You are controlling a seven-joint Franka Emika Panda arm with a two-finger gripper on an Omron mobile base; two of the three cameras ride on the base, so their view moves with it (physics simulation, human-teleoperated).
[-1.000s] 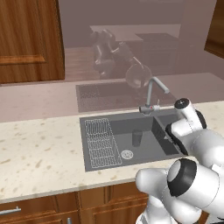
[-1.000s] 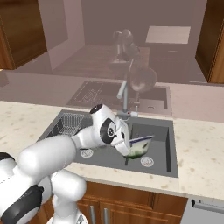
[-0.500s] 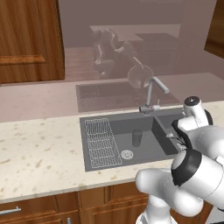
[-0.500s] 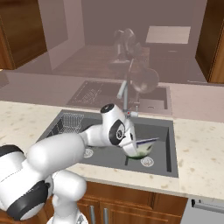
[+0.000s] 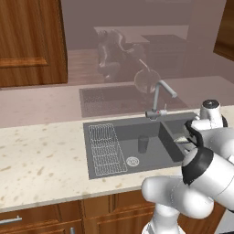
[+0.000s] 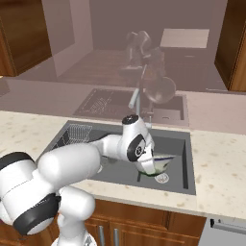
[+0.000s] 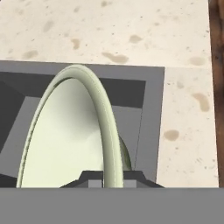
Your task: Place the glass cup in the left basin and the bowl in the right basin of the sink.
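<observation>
The pale cream-green bowl (image 6: 161, 162) hangs tilted on edge inside the right basin (image 6: 178, 154) of the dark grey sink (image 6: 120, 178), just above its round drain (image 6: 162, 178). My gripper (image 6: 150, 166) is shut on the bowl's thin rim. In the hand view the rim of the bowl (image 7: 65, 131) runs down between the fingertips of the gripper (image 7: 113, 177), with the right basin's wall (image 7: 131, 94) behind it. The glass cup (image 5: 143, 144) stands upright in the left basin (image 5: 123, 153), beside the wire rack (image 5: 104, 147).
A slim curved faucet (image 5: 158, 98) rises behind the divider between the basins. Speckled beige counter (image 5: 41, 160) surrounds the sink, also on its right side (image 6: 216, 163). Wooden cabinets hang above at the left (image 5: 27, 41). My arm spans over the left basin in the right base view.
My hand has carried the bowl a little to the right, further over the right basin. The glass cup has stayed where it was.
</observation>
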